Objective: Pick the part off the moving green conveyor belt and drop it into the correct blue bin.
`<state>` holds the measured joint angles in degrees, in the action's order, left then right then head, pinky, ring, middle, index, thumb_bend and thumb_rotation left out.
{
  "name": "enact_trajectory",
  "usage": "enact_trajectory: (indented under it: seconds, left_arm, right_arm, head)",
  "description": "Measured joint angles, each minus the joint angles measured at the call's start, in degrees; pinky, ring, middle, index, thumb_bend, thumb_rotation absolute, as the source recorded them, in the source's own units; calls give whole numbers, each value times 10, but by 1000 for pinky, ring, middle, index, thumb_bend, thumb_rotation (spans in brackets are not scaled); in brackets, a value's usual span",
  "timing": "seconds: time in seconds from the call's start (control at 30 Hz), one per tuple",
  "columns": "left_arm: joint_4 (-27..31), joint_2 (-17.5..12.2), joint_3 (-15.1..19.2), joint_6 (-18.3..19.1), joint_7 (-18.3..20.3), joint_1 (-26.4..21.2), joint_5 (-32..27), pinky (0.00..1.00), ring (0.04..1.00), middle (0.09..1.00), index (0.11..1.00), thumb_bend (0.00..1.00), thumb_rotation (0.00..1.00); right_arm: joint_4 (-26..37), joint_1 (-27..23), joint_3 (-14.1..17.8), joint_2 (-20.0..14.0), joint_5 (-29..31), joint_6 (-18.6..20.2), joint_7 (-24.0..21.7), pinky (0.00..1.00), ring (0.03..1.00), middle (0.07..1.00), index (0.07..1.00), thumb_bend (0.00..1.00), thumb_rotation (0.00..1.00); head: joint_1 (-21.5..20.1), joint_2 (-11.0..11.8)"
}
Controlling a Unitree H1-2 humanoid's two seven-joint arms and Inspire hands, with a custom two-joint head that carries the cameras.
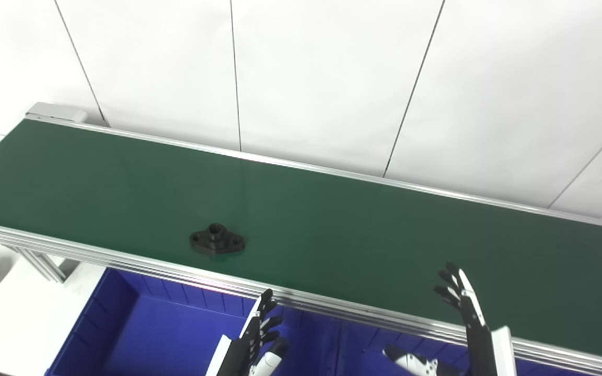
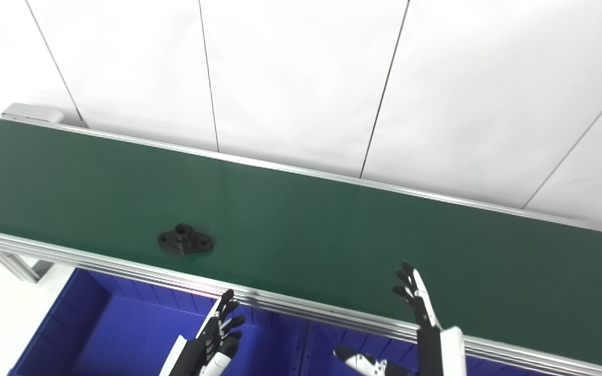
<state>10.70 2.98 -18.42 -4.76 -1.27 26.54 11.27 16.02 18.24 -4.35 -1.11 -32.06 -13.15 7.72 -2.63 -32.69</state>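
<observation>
A black flanged part (image 1: 217,239) with a round hub and two ears lies on the green conveyor belt (image 1: 363,230), near its front edge, left of centre; it also shows in the right eye view (image 2: 185,239). My left hand (image 1: 260,334) is open and empty at the bottom, over the blue bin (image 1: 139,324), below and right of the part. My right hand (image 1: 463,308) is open and empty, its fingers raised over the belt's front edge, far right of the part.
The belt's aluminium front rail (image 1: 123,261) runs between my hands and the belt. A second blue bin (image 1: 363,350) lies right of the first, under the rail. A white wall stands behind the belt. A white surface (image 1: 13,308) lies at the lower left.
</observation>
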Motion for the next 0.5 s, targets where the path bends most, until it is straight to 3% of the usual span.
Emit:
enact_trajectory:
  seconds: [0.07,0.3,0.5]
  left_arm:
    - [-2,0,0,1,2,-3,-8,885,905,976,1000,546,893]
    - [-10,0,1,2,3,-12,-10,881,904,975,1000,558,911]
    - [-15,0,1,3,3,-15,-10,882,905,975,1000,524,904]
  right_arm:
    - [0,-19,3,-3,-10,13,-3,674,778,858,933,992,331]
    - [-1,-93,2,-26,-36,53,-34,709,767,822,879,982,277]
    - [2,-161,-18,-34,-79,143,-98,669,753,803,875,989,314]
  head:
    - [-3,-1]
    - [-4,0]
    - [-4,-2]
